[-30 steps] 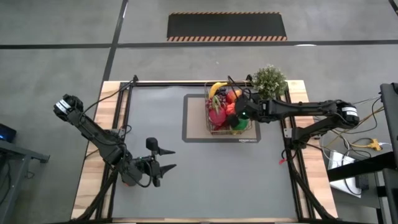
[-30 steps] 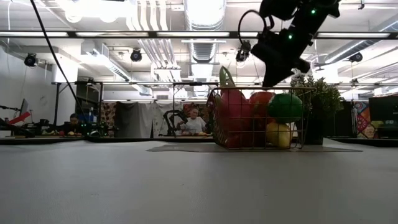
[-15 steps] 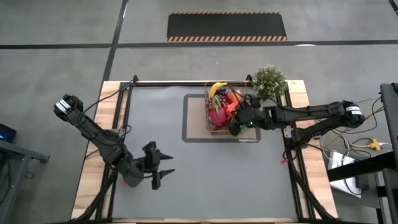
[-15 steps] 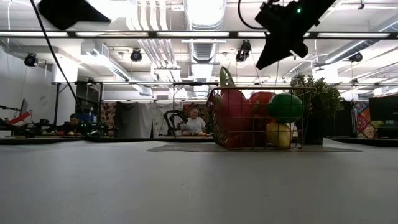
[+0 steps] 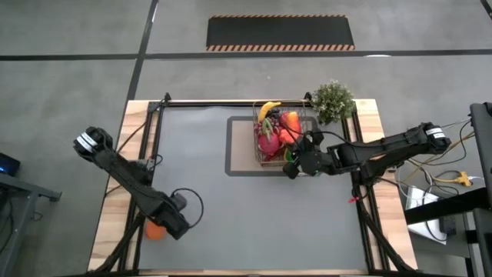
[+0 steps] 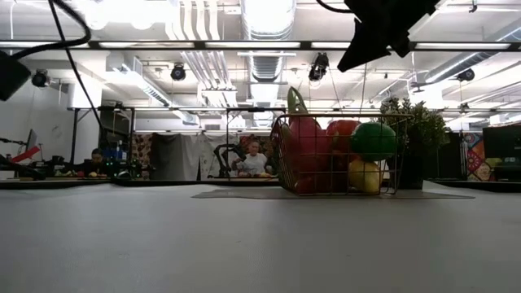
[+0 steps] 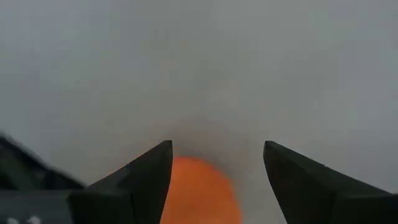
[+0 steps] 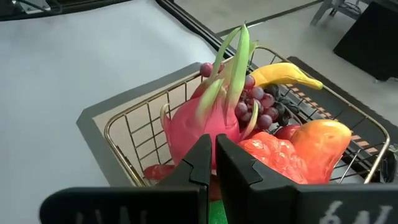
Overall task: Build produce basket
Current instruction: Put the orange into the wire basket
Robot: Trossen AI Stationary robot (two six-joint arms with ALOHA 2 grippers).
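The wire basket [image 5: 267, 143] stands on the dark-bordered mat [image 5: 240, 156], filled with produce: a pink dragon fruit [image 8: 198, 123], a banana [image 8: 285, 71], grapes [image 8: 258, 102], red and orange fruits and a green one [image 6: 373, 140]. An orange [image 5: 155, 231] lies at the table's near left; it also shows in the left wrist view [image 7: 199, 193]. My left gripper [image 7: 217, 146] is open just to the right of it, not yet around it. My right gripper [image 8: 216, 163] is shut and empty, above the basket's near right corner [image 5: 292, 165].
A bushy potted plant [image 5: 333, 100] stands just behind the basket at the far right. The mat's left part and the grey table top [image 5: 254, 215] between the arms are bare. People sit in the room beyond the table [image 6: 254, 160].
My left gripper has gone toward the table's near left corner and tipped down beside the orange. My right gripper has drawn back from over the basket toward the near edge and risen. The basket and its produce have stayed put.
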